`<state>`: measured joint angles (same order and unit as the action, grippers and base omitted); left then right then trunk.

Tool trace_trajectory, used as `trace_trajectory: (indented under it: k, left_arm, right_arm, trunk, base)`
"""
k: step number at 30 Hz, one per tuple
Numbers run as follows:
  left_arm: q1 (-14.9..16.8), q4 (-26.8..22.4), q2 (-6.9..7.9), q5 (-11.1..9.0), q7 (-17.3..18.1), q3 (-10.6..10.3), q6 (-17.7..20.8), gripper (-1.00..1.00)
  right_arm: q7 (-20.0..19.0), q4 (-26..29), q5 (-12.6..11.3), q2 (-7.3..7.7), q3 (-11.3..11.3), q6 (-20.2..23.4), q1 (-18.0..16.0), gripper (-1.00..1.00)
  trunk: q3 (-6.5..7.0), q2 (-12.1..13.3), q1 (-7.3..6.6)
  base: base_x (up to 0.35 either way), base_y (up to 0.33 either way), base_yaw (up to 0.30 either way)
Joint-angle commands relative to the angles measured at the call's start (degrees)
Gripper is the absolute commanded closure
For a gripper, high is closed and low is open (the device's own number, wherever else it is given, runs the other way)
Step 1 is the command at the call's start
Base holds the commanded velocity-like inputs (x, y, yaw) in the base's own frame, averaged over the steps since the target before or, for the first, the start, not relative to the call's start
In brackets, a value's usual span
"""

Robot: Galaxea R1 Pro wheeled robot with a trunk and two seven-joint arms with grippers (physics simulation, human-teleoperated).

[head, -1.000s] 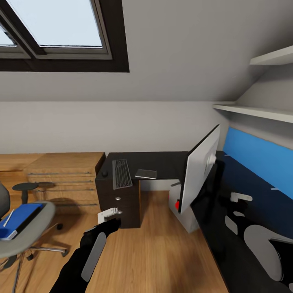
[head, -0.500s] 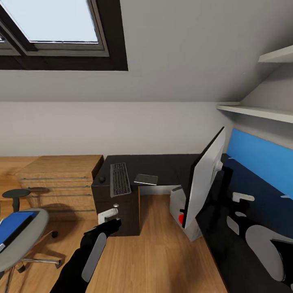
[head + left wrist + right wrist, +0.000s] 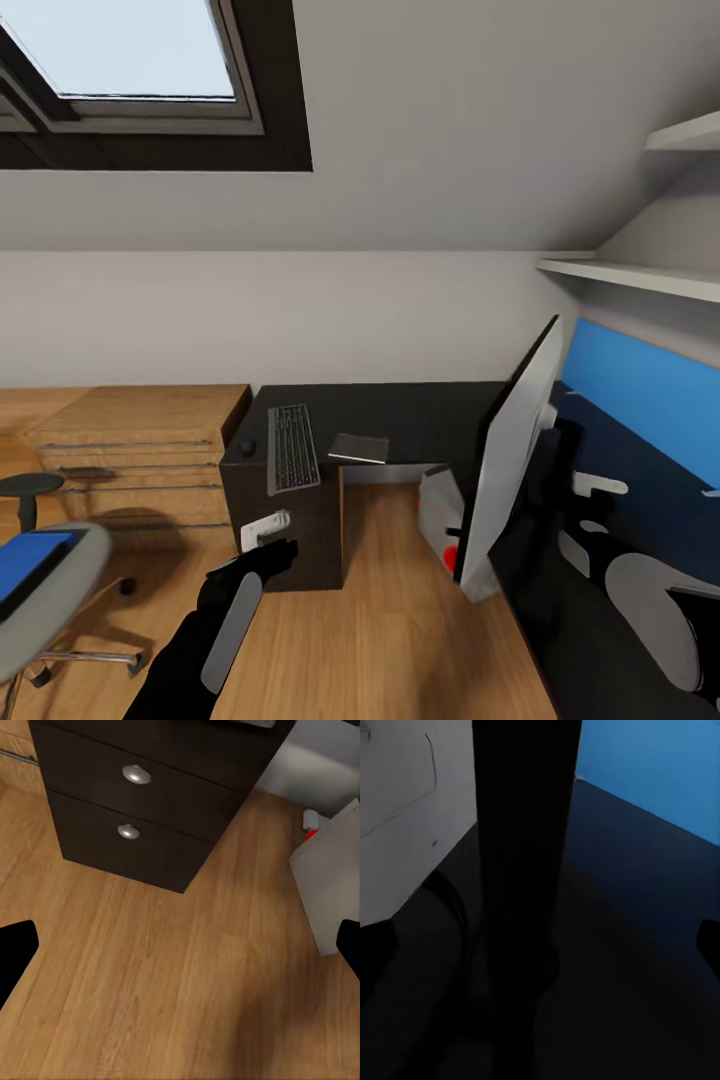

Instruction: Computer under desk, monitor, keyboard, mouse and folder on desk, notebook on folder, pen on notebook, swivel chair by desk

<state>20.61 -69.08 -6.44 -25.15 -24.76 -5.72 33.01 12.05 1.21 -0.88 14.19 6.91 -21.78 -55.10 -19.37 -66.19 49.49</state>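
The dark desk (image 3: 400,405) stands against the far wall. On it lie a grey keyboard (image 3: 294,447), a small black mouse (image 3: 247,448) beside the keyboard, and a thin grey notebook (image 3: 359,447). The white-backed monitor (image 3: 515,440) stands tilted at the right, seen nearly edge-on, with its base hidden. A white computer tower (image 3: 440,510) sits on the floor under the desk. At the lower left is the swivel chair (image 3: 70,575) with the blue folder (image 3: 30,555) on its seat. My left gripper (image 3: 268,540) (image 3: 180,952) hangs open over the floor before the desk drawers (image 3: 135,802). My right gripper (image 3: 540,945) is open, with the black monitor stand (image 3: 525,870) ahead of it.
A wooden chest of drawers (image 3: 140,450) stands left of the desk. White shelves (image 3: 630,275) and a blue panel (image 3: 650,400) are on the right wall. A skylight (image 3: 130,60) is overhead. Wood floor (image 3: 400,640) lies between me and the desk.
The whole view has shifted, so the camera moved: the chair and folder slid toward the left edge, and the desk and monitor look slightly nearer. Both arms hold the same pose.
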Motion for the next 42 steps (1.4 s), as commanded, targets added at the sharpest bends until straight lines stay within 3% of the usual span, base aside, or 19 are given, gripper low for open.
trace_trajectory:
  k: [1, 10, 42]
  left_arm:
    - [0.04, -0.07, 0.02, -0.6, -0.55, -0.08, 0.09, -1.0]
    - [0.04, 0.69, -0.05, -0.6, -0.55, -0.08, 0.09, -1.0]
    - [0.04, 1.22, -0.06, -0.55, -0.55, -0.17, 0.03, -1.0]
  right_arm:
    - [-0.1, -0.07, -0.09, 0.01, 0.3, -0.28, -0.05, -1.0]
    - [-0.1, -0.06, -0.09, 0.12, 0.3, -0.28, -0.04, -1.0]
    - [-0.1, -0.05, -0.09, 0.66, 0.3, -0.35, -0.04, -1.0]
  trunk:
    - [-0.07, -0.05, 0.02]
    - [-0.07, -0.05, 0.02]
    - [-0.07, -0.05, 0.02]
  base:
    - [0.164, 0.0, 0.0]
    - [0.211, -0.049, 0.0]
    - [0.042, -0.007, 0.0]
